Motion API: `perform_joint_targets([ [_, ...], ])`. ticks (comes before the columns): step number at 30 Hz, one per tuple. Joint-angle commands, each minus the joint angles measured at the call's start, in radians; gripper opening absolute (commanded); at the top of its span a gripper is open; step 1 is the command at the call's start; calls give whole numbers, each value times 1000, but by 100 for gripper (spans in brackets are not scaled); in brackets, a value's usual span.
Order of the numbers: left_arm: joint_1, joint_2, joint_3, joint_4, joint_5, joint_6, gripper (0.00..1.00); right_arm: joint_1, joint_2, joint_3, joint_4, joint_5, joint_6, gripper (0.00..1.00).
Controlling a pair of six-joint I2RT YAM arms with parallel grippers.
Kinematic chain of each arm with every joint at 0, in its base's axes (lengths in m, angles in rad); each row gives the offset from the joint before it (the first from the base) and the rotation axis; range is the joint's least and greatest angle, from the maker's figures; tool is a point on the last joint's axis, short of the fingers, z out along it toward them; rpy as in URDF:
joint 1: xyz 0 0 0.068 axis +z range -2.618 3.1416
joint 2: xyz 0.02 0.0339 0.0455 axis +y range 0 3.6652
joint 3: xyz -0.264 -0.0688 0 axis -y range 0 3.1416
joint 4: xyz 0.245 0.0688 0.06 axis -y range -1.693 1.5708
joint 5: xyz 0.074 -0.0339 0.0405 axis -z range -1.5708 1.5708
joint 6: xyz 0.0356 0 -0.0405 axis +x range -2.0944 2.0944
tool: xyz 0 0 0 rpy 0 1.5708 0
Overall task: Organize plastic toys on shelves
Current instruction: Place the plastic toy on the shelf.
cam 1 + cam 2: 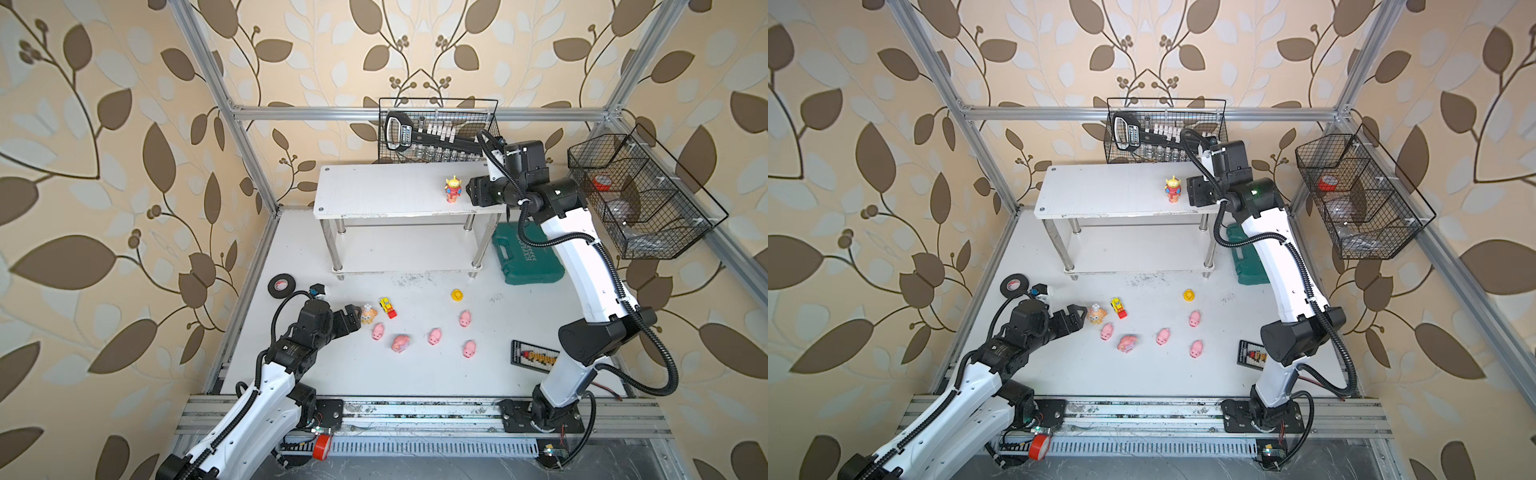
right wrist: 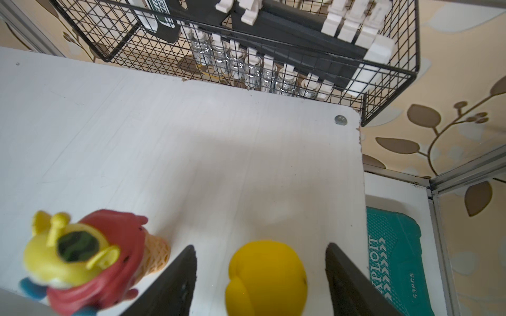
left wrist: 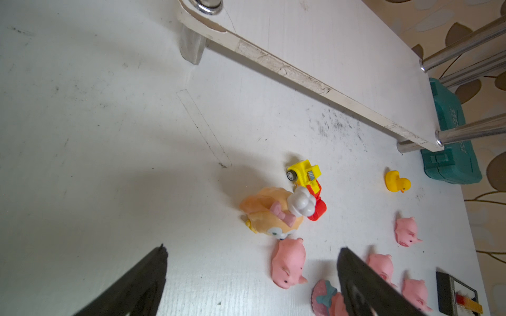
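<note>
The white two-tier shelves [image 1: 386,191] [image 1: 1108,191] stand at the back. On the top board the green-headed alien [image 1: 452,189] [image 2: 82,257] stands upright. Beside it my right gripper [image 1: 471,193] [image 2: 259,247] is open around a yellow doll [image 2: 267,276], with a gap on each side. Low over the table, my left gripper [image 1: 353,318] [image 3: 252,248] is open and holds nothing. The orange animal [image 1: 368,313] [image 3: 269,216] lies just ahead of it. One piglet [image 3: 289,264] lies near its fingertips, untouched. The yellow-red vehicle [image 1: 388,307], the duck [image 1: 457,295] and several pink piglets [image 1: 434,336] lie on the table.
A black tape roll [image 1: 281,286] lies at the table's left. The green tool case [image 1: 528,259] sits right of the shelves, under my right arm. A black abacus [image 1: 534,353] lies near the right arm's base. Wire baskets hang at the back [image 1: 436,129] and right [image 1: 640,195].
</note>
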Motion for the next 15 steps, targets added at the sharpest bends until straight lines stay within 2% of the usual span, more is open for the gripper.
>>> perform_joint_targets([
  [1,-4,-3,8,29,-21,17,96,6,-32,17,3,35,4,74],
  [11,-4,-1,8,30,-18,17,96,-12,-194,-176,114,47,50,76],
  [15,-4,-3,8,30,-18,17,96,-19,-274,-329,186,25,77,75],
])
